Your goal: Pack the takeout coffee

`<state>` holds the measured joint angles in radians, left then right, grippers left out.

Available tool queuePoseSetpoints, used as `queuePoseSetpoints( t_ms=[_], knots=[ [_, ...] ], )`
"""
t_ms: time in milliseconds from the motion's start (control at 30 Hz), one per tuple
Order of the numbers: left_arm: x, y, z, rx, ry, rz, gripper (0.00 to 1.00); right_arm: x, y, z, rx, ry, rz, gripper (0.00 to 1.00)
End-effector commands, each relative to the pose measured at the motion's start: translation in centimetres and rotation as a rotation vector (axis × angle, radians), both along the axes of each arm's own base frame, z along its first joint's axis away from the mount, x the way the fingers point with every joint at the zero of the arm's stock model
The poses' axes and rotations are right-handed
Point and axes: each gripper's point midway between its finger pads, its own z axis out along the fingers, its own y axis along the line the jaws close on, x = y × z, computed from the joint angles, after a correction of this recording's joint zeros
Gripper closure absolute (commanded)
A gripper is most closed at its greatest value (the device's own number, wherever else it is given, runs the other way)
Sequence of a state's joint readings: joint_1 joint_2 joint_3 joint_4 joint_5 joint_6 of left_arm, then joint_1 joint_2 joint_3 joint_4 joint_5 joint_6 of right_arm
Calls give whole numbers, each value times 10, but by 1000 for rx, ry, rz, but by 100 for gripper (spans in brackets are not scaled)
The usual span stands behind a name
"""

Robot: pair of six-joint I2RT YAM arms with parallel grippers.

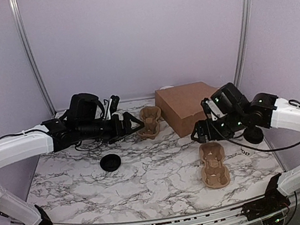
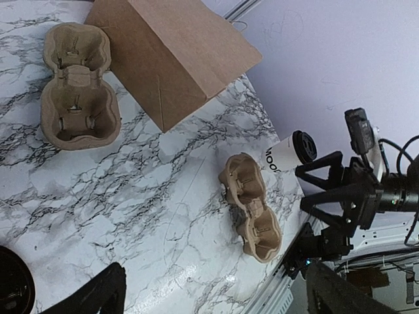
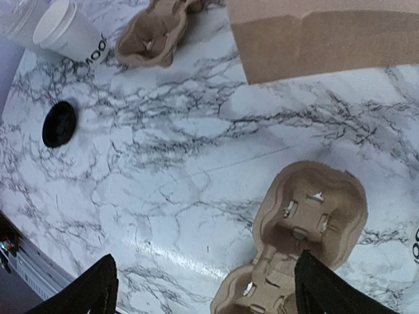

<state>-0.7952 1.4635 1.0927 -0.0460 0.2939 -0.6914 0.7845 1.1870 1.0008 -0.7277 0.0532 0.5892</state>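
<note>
The takeout coffee [image 2: 283, 153], a small white paper cup with dark lettering and a black lid, stands at the table's right edge, mostly hidden under my right arm in the top view. My right gripper [image 1: 200, 133] [image 3: 204, 261] hangs open and empty over the far end of a brown pulp carrier [image 1: 213, 165] [image 3: 308, 219], just left of that cup. My left gripper [image 1: 132, 124] [image 2: 216, 275] is open and empty, held above the table beside a second carrier [image 1: 151, 122] [image 2: 78, 85].
A brown paper bag [image 1: 185, 107] lies at the back centre. A loose black lid [image 1: 110, 162] [image 3: 59, 123] rests on the marble at the left. A second white cup [image 3: 69, 33], lidless, stands by a clear tumbler [image 3: 18, 16] at the far left.
</note>
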Motion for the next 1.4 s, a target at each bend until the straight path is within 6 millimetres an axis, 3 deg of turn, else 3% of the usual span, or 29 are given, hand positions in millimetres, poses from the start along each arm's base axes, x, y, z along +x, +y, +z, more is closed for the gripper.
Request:
queuePoseSetpoints(
  t_ms=[0,100,267,433,567,700,1067,1200,1367],
  knots=[
    [-7,23,6,38,-23,38,1,53,-2,39,95,-157,-3,7],
    [-10,33,15,30,-50,68,1,89,-29,53,103,-230,-83,2],
    [-9,44,12,51,-83,98,1,145,-98,74,146,-331,-252,0],
    [-10,46,13,-12,-89,130,1,192,-161,74,198,-370,-368,0],
    [-12,47,15,-43,-85,135,1,229,-197,65,222,-375,-419,0],
    [-14,52,17,-30,-96,139,1,265,-221,45,221,-353,-430,1],
    [-17,67,34,-25,-127,178,1,350,-241,11,277,-286,-368,8],
    [-20,71,38,-29,-128,189,1,373,-252,4,299,-255,-426,15],
    [-23,80,46,-48,-137,219,1,387,-264,-9,342,-229,-508,23]
  ],
)
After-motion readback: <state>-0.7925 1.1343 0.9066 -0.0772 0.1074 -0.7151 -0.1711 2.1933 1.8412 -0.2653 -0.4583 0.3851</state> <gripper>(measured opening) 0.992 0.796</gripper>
